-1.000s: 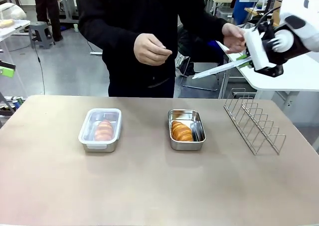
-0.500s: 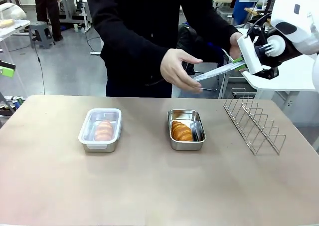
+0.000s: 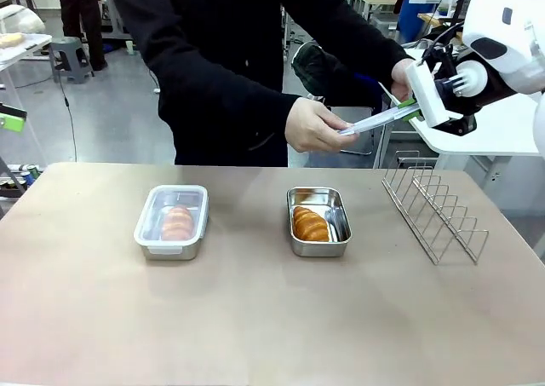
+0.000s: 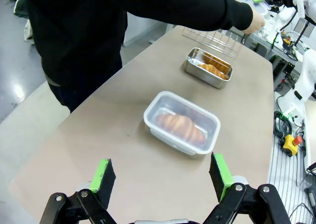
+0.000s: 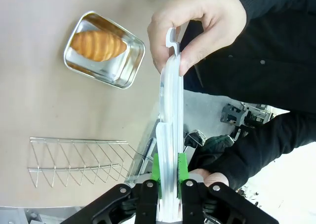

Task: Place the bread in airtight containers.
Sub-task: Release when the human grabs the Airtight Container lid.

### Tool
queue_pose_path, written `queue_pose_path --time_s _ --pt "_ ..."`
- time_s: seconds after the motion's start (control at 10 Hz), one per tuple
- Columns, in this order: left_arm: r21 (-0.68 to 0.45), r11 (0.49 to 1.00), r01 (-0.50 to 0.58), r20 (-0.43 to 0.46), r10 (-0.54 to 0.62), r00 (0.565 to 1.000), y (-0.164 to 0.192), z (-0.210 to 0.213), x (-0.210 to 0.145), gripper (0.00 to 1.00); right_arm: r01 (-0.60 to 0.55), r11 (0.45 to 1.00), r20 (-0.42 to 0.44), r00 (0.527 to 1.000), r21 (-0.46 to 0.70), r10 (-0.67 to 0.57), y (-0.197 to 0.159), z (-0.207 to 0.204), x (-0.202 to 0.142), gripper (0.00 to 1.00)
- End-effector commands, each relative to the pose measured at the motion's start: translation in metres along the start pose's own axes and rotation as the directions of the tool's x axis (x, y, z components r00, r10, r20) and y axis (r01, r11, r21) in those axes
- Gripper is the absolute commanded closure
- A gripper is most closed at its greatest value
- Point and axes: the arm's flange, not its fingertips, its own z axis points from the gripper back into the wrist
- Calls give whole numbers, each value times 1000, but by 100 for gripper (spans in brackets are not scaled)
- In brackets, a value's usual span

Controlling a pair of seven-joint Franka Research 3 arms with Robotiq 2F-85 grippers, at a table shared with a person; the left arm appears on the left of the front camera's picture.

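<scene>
Room: workshop floor with other tables and a stool behind the person.
Bench (image 3: 255, 335): matte tan top, smooth and plain.
Left tub (image 3: 170, 222): shiny steel, rounded corners, clear plastic lid on top; at 9 o'clock of bench centre.
Left croissant (image 3: 177, 222): golden-brown, ridged, seen blurred through the lid.
Right tub (image 3: 319, 221): same steel, uncovered, near bench centre.
Right croissant (image 3: 310, 225): ridged, glossy brown, lying in the tub's left half.
Rack (image 3: 434, 205): thin bright wire, slotted, at 3 o'clock of the right tub.
Lid (image 3: 375, 119): clear plastic, flat, edge-on, above the bench at 1 o'clock of the right tub.
Right end effector (image 3: 415, 105): green pads narrow, clamped on one end of the lid.
Hand (image 3: 317, 126): pinches the lid's other end, tab between thumb and finger.
Left end effector (image 4: 160, 180): wide, holding nothing, above the bench edge.
Writing: none legible.
</scene>
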Motion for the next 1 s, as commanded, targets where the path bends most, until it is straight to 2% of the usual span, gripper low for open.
queue_pose_path --time_s 0.0,0.9 --pt "-5 1000 8 6 -8 1000 -2 0 2 0 3 1000 7 1000 -5 -3 0 1 1 100" --pt "-5 1000 8 6 -8 1000 -2 0 2 0 3 1000 7 1000 -5 -3 0 1 1 100"
